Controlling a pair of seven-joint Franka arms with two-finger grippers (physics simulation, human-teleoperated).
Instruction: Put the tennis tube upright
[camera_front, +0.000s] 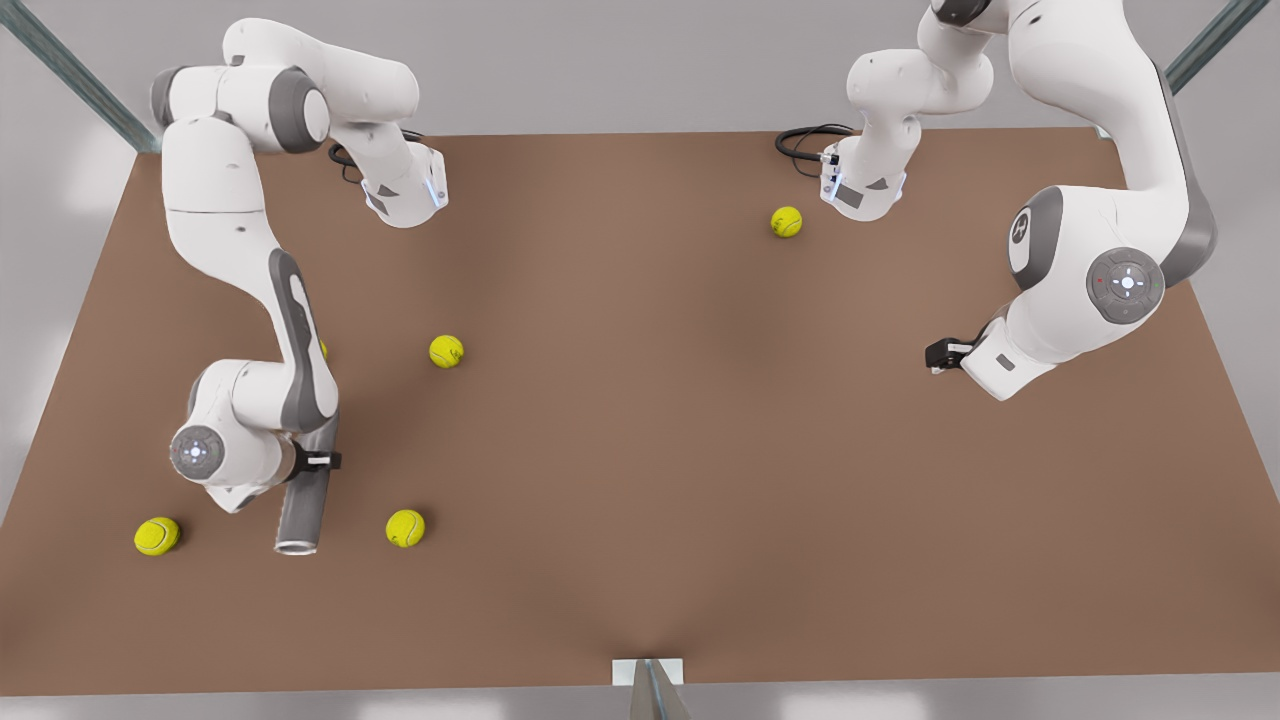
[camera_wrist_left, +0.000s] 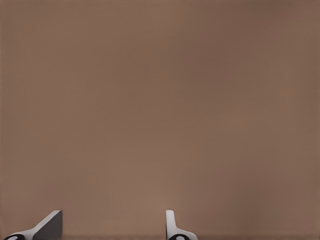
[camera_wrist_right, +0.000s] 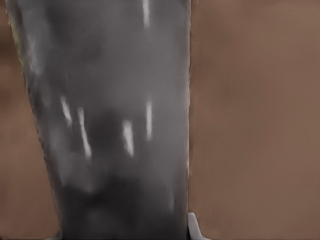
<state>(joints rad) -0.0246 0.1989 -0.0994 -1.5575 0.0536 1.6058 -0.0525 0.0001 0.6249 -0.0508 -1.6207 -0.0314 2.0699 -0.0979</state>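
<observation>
The right end effector (camera_front: 322, 461) is clamped on the tube (camera_front: 305, 495), near the desk's (camera_front: 640, 420) front-left corner. The left end effector (camera_front: 940, 354) waits, fingers (camera_wrist_left: 50, 225) apart.

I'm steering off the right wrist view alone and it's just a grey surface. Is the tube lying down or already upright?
Observer: It is lying flat on the table. In the front view the tennis tube points its silvery rim toward the near edge, and the right gripper is clamped across it.
Operator: Anything close to the rim end?
Observer: One tennis ball lies off to the front view's right of that end, apart from the tube.
Operator: And the other arm?
Observer: The left gripper waits at the front view's right, open over bare table.
</observation>
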